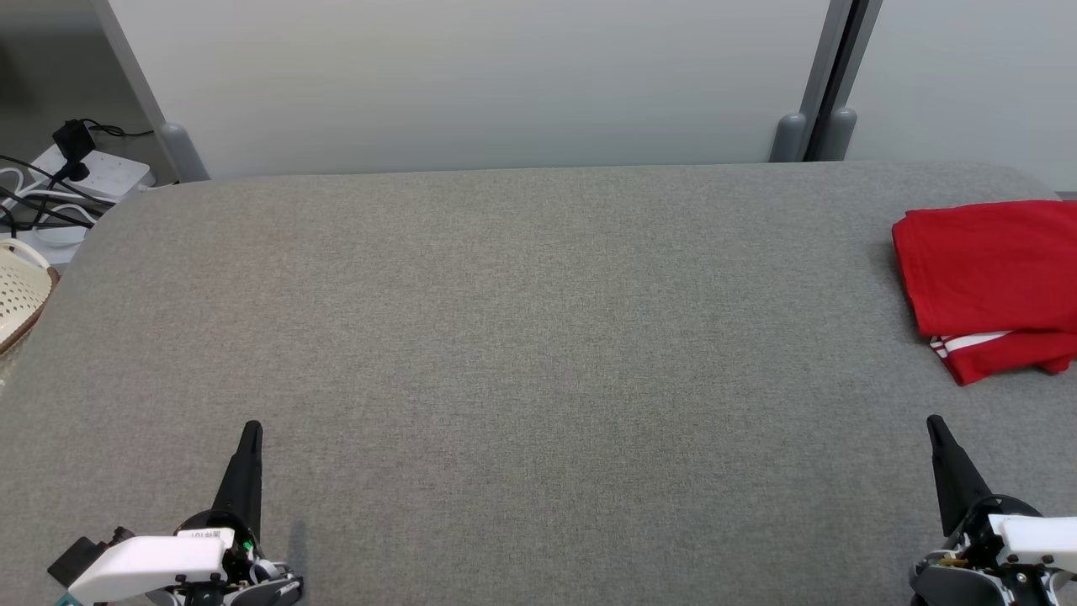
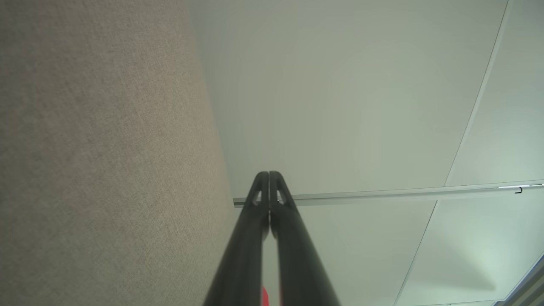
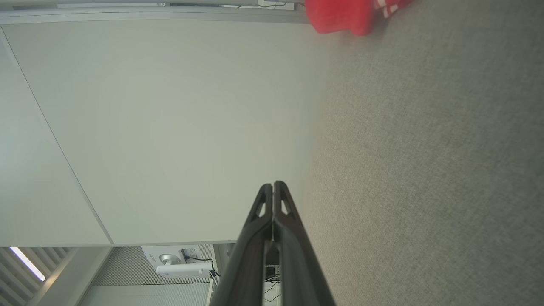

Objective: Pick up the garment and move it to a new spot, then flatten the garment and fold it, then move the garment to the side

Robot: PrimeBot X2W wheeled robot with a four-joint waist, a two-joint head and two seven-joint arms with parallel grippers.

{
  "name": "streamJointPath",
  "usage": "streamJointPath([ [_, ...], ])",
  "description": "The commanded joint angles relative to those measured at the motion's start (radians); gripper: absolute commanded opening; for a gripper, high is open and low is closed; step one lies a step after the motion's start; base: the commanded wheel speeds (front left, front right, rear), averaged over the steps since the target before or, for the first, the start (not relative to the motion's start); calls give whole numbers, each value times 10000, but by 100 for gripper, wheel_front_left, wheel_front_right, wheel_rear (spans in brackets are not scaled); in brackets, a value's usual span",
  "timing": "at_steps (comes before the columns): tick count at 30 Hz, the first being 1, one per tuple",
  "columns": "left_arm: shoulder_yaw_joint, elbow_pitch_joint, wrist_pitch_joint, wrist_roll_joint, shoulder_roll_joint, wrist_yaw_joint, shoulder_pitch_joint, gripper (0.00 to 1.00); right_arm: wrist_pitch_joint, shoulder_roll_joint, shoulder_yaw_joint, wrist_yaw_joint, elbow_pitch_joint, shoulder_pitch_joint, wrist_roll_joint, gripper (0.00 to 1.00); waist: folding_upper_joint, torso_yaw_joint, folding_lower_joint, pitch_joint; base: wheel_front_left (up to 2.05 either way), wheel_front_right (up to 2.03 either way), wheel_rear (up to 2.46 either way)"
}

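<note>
The garment (image 1: 984,273) is red with white stripes and lies folded at the right edge of the grey table (image 1: 522,337). It also appears at the top of the right wrist view as a red garment (image 3: 340,15). My left gripper (image 1: 251,431) rests at the lower left, shut and empty, far from the cloth. In its own view the left gripper (image 2: 269,175) has both fingers pressed together. My right gripper (image 1: 934,423) sits at the lower right, shut, a little below the garment and apart from it. The right gripper (image 3: 273,185) holds nothing.
A pale woven basket (image 1: 21,290) sits off the table's left edge. A white power strip with dark cables (image 1: 80,172) lies beyond the far left corner. Pale partition panels (image 1: 471,80) stand behind the table's far edge.
</note>
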State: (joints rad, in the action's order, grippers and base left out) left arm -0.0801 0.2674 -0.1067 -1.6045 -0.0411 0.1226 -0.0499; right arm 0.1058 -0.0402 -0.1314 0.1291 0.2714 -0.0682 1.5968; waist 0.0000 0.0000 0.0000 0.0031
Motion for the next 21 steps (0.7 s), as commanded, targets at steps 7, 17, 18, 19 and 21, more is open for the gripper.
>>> streamJointPath([
  [7,-336,-222,-64,-42,-100,81,-581,0,75,-100,176,16,-267,-397,118,0,0,0,0,0,0,0,0],
  [17,-338,-222,-65,-41,-99,81,-582,0,75,-100,177,16,-267,-397,118,0,0,0,0,0,0,0,0],
  [18,-338,-222,-66,-40,-98,81,-582,0,75,-100,177,16,-267,-397,118,0,0,0,0,0,0,0,0],
  [19,-338,-222,-66,-40,-98,81,-582,0,75,-100,177,16,-267,-397,118,0,0,0,0,0,0,0,0],
  [21,-339,-222,-66,-40,-98,81,-582,0,75,-100,177,16,-267,-397,118,0,0,0,0,0,0,0,0],
])
